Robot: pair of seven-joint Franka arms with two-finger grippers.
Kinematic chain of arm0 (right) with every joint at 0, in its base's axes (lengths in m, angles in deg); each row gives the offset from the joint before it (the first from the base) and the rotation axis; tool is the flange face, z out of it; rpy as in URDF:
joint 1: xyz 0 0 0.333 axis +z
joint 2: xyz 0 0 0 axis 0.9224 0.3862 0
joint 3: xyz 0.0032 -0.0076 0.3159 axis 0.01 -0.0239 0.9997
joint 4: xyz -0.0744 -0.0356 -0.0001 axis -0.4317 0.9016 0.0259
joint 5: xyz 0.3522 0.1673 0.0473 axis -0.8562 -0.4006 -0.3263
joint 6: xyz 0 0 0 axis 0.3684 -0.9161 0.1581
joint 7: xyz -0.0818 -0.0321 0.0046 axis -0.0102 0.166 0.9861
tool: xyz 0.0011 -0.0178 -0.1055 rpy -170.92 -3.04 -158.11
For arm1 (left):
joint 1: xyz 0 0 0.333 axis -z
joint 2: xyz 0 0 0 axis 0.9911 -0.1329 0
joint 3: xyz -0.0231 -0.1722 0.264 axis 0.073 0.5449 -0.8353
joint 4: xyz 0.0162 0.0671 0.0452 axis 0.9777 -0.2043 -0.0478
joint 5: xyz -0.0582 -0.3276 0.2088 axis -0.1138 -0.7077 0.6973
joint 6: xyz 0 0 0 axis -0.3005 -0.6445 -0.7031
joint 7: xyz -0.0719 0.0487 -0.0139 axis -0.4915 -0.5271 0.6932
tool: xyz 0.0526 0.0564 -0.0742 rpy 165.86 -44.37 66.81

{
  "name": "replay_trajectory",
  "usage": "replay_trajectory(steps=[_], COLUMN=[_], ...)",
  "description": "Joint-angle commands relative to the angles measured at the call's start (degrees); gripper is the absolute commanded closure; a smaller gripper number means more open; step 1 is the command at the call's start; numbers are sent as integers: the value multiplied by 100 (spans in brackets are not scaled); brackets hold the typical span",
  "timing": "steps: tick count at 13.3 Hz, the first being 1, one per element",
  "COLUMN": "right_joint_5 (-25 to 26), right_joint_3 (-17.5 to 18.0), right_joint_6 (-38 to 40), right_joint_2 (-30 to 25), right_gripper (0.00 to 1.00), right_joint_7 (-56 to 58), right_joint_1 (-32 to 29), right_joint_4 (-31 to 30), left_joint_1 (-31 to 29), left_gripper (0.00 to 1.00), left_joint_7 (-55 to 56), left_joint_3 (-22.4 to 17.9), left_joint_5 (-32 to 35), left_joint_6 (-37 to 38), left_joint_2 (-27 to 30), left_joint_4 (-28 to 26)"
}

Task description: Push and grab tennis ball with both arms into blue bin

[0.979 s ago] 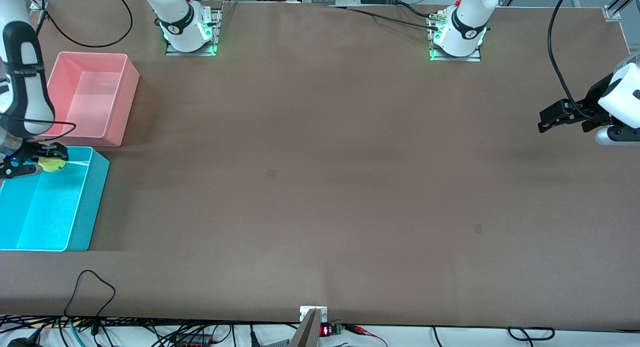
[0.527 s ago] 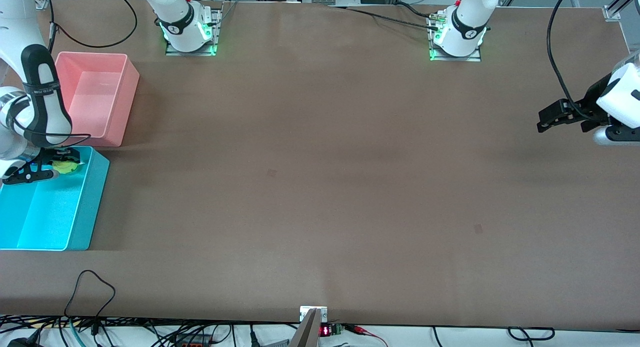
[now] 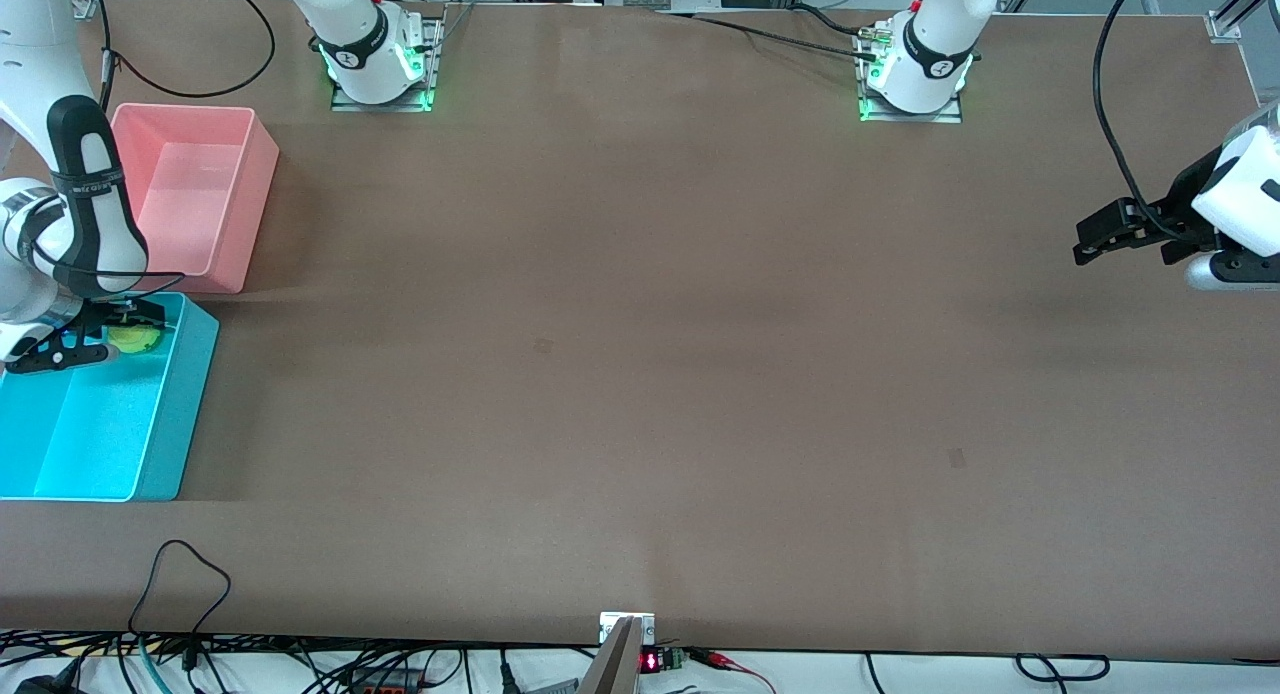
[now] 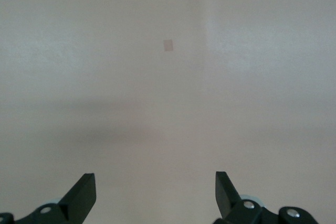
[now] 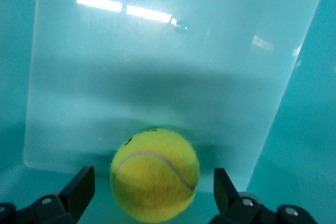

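Note:
The tennis ball point(image 5: 155, 174) is yellow-green with a curved seam. It is inside the blue bin point(image 5: 157, 51), between the fingers of my right gripper point(image 5: 153, 184), with a gap on each side. In the front view the right gripper point(image 3: 100, 339) is open and low over the bin's point(image 3: 190, 394) end nearest the pink tub, with the ball point(image 3: 135, 338) under it. My left gripper point(image 3: 1085, 236) is open and empty, and waits in the air over the left arm's end of the table. Its wrist view shows the open left gripper point(image 4: 155, 190) over bare table.
A pink tub point(image 3: 245, 209) stands empty right beside the blue bin, farther from the front camera. The brown table point(image 3: 640, 374) carries two small tape marks. Cables hang along the front edge and from both arms.
The right arm has shifted a little toward the table's middle over the blue bin and lowered. The ball moved with it and now sits free between the open fingers. The left arm has not moved.

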Motion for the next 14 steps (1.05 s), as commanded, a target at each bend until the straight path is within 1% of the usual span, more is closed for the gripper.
replay_trajectory(steps=[1, 3, 4, 6, 8, 9, 11, 13, 14], right_joint_5=[-50, -6, 12, 21, 64, 186, 363, 364, 363], right_joint_3=[209, 325, 342, 421, 877, 1061, 1667, 2090, 2170], right_joint_6=[175, 543, 771, 1359, 2245, 2755, 3941, 4612, 4719], right_joint_2=[-566, -1128, -1426, -1928, -2324, -2448, -2624, -2730, -2765], right_gripper=[0, 0, 0, 0, 0, 0, 0, 0, 0], right_joint_7=[-12, -29, -38, -55, -299, -737, -2000, -2689, -2805], right_joint_1=[54, 71, 210, 317, 317, 317, 283, 265, 265], right_joint_4=[70, 79, 97, 219, 578, 824, 1447, 1792, 1863], left_joint_1=[32, 41, 41, 41, 41, 41, 41, 41, 41], left_gripper=[0, 0, 0, 0, 0, 0, 0, 0, 0], left_joint_7=[-67, -67, -67, -67, -67, -67, -67, -67, -67], left_joint_3=[-47, -39, -39, -39, -39, -39, -39, -39, -30], left_joint_5=[-32, -41, -41, -41, -41, -41, -41, -32, -32], left_joint_6=[21, 21, 30, 30, 30, 30, 30, 21, 21], left_joint_2=[54, 54, 54, 54, 54, 54, 54, 54, 54], left_joint_4=[-32, -32, -32, -32, -32, -32, -32, -23, -23])
